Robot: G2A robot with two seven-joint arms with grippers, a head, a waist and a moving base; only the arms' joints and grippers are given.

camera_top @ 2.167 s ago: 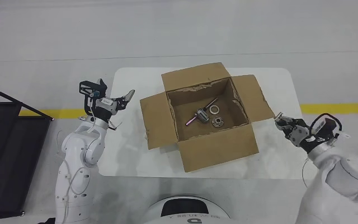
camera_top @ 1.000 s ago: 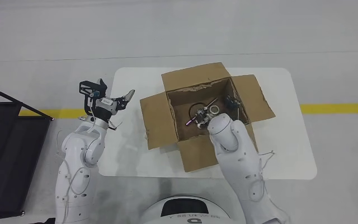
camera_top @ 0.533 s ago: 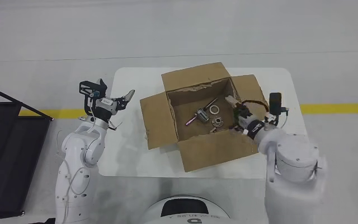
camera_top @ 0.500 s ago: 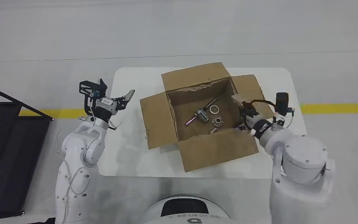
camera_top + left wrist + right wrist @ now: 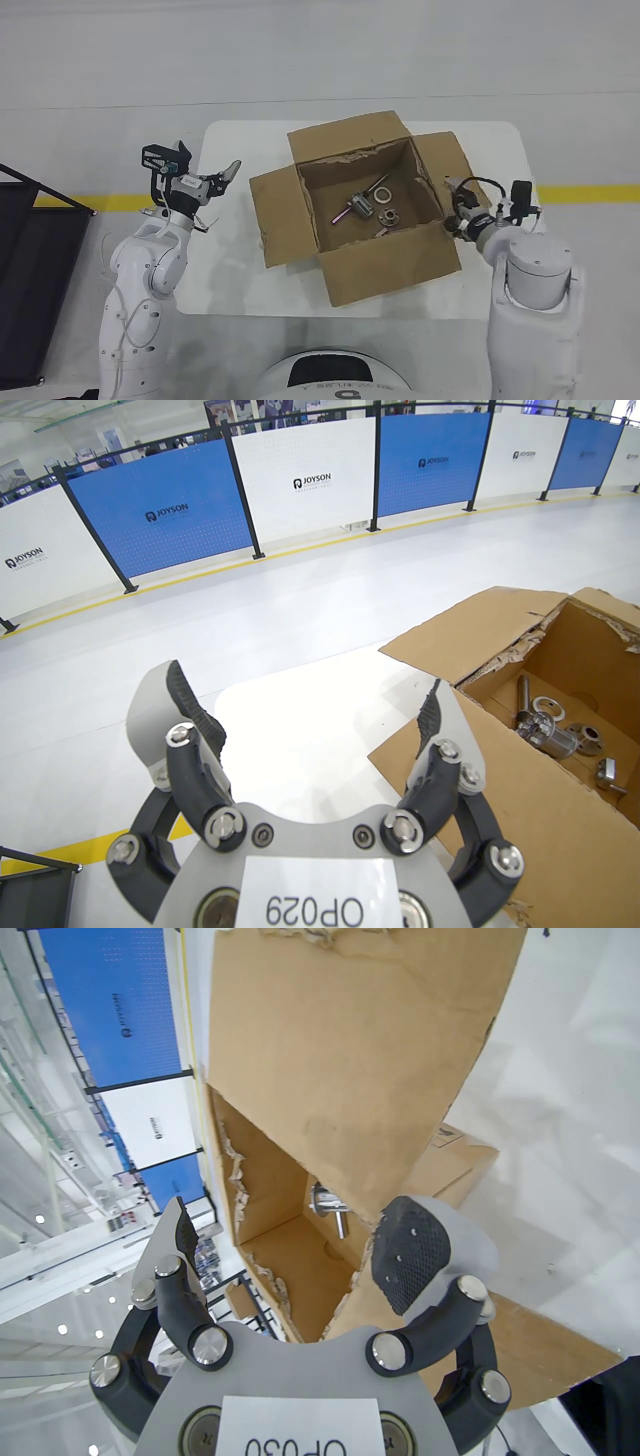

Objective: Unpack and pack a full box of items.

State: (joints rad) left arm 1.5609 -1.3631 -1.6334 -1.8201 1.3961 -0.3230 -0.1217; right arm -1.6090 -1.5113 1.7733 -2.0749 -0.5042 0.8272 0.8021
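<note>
An open cardboard box (image 5: 390,265) stands mid-table with its flaps spread. On its floor lie metal parts: a rod (image 5: 355,205), a ring (image 5: 381,194) and a flange (image 5: 388,215). The left wrist view shows the box (image 5: 525,800) with the ring (image 5: 547,706) and the flange (image 5: 585,736) inside. My left gripper (image 5: 215,178) (image 5: 305,680) is held open and empty above the table, left of the box. My right gripper (image 5: 460,190) (image 5: 295,1218) is open and empty over the box's right flap (image 5: 340,1053), and a metal part (image 5: 327,1203) shows in the box beyond it.
The white table (image 5: 240,270) has bare room left and right of the box. A dark rack (image 5: 30,250) stands off the table's left side. A yellow floor line (image 5: 590,192) runs behind the table.
My right arm reached into the box a second ago, then drew back to the right and now sits over the right flap, holding nothing. The left arm has not moved.
</note>
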